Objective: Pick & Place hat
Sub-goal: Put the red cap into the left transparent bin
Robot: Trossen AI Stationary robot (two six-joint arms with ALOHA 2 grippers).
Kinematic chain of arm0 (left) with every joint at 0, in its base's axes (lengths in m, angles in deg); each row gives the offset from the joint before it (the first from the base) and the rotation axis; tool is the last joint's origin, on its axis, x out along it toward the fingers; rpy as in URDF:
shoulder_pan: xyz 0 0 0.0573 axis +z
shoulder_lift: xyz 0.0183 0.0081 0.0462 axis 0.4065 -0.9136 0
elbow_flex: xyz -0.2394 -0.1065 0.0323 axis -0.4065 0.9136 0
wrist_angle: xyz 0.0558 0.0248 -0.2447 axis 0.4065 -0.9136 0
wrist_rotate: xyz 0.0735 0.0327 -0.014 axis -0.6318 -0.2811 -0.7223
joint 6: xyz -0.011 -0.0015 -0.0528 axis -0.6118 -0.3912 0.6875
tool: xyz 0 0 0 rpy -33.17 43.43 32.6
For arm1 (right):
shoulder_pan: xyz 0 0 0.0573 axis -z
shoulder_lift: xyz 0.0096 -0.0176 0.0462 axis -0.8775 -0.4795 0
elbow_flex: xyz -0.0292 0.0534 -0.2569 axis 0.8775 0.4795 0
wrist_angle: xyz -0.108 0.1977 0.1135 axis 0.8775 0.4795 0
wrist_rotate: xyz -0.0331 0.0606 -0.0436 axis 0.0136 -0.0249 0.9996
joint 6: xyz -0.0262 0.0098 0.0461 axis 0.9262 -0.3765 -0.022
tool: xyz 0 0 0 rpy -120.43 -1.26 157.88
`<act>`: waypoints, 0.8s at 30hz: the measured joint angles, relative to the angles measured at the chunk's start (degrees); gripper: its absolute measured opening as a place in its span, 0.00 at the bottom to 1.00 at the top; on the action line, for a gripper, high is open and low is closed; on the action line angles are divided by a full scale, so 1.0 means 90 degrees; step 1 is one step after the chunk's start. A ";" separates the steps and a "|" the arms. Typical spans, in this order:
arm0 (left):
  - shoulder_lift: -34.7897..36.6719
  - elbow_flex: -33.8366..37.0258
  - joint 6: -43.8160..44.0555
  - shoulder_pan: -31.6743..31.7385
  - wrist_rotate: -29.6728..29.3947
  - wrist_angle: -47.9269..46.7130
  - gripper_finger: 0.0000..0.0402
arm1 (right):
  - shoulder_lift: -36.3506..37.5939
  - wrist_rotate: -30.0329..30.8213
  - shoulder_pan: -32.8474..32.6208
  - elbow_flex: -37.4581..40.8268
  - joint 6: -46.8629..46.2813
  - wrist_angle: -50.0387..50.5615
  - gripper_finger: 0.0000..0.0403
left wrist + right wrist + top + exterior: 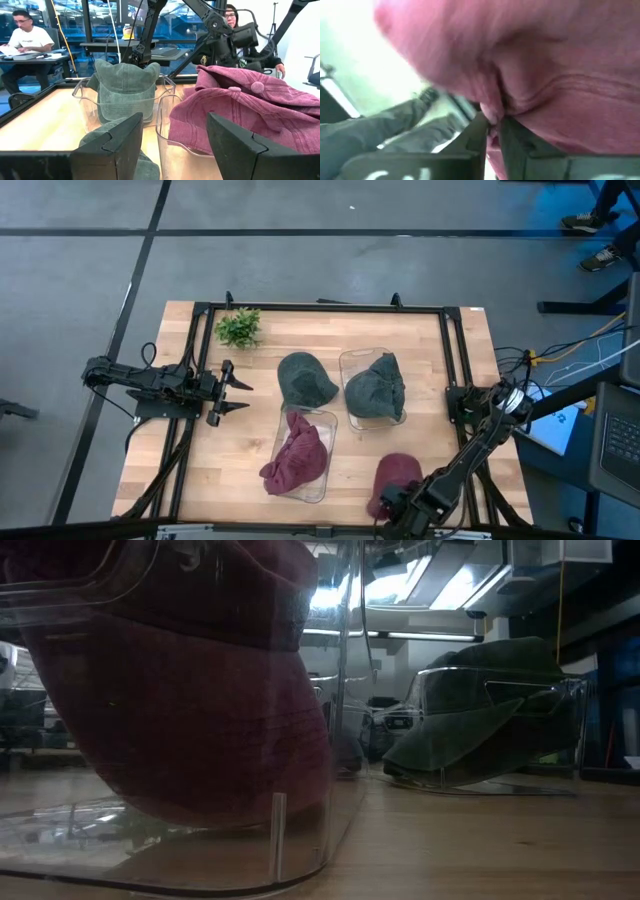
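Observation:
A maroon hat [398, 473] lies at the table's near right, and my right gripper [384, 502] is shut on its near edge. A second maroon hat [296, 460] fills a clear bin [322, 423] near the middle. A dark green hat [375, 388] sits in another clear bin [352, 360] to the right. A third hat, grey-green [305, 378], rests on the bare wood behind the maroon hat's bin. My left gripper [236, 392] waits open at the table's left, level, with nothing between its fingers. My right gripper pinches a gathered fold of the maroon hat's cloth [492, 112] between its two fingers [517, 142]. It comes slanting down from the table's near right at the hat's near edge [380, 498]. Whether the hat is clear of the wood, I cannot tell.
A small green plant [238, 327] stands at the far left corner. A black frame [320, 308] runs around the tabletop. Bare wood [240, 460] lies to the left of the bins. People sit at desks in the room beyond the table.

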 joint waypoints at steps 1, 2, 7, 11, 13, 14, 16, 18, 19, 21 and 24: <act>0.0000 0.0000 0.0001 -0.0001 -0.0001 0.0000 0.53 | 0.0086 0.0084 0.0010 -0.0002 -0.0001 -0.0013 0.08; 0.0002 0.0000 -0.0001 0.0000 -0.0001 0.0000 0.53 | 0.0162 0.0178 0.0025 -0.0002 0.0001 -0.0002 0.06; 0.0000 0.0002 0.0001 -0.0001 0.0001 0.0000 0.53 | 0.0582 0.0670 0.0149 -0.0002 -0.0001 0.0018 0.02; 0.0000 0.0000 0.0000 0.0001 0.0001 0.0000 0.53 | 0.0813 0.0961 0.0221 -0.0002 0.0063 0.0035 0.02; 0.0000 0.0000 0.0002 -0.0001 -0.0001 0.0000 0.52 | 0.0934 0.1023 0.0247 -0.0002 0.0123 0.0034 0.01; 0.0000 0.0000 0.0002 -0.0001 0.0002 0.0000 0.52 | 0.0979 0.1027 0.0259 -0.0005 0.0125 0.0024 0.01; 0.0000 0.0000 0.0001 0.0001 -0.0001 0.0000 0.52 | 0.1034 0.1025 0.0273 -0.0005 0.0125 0.0003 0.01; 0.0001 0.0000 0.0000 -0.0001 0.0000 0.0000 0.53 | 0.1075 0.1075 0.0276 -0.0005 0.0126 -0.0027 0.01; 0.0000 0.0000 0.0000 -0.0001 -0.0001 0.0000 0.53 | 0.1106 0.1152 0.0276 -0.0005 0.0127 -0.0066 0.01; 0.0002 0.0000 -0.0001 -0.0001 -0.0001 0.0000 0.53 | 0.1183 0.1237 0.0276 -0.0005 0.0141 -0.0207 0.01; 0.0001 0.0000 0.0000 -0.0001 0.0000 0.0000 0.53 | 0.1299 0.1331 0.0276 -0.0007 0.0159 -0.0275 0.01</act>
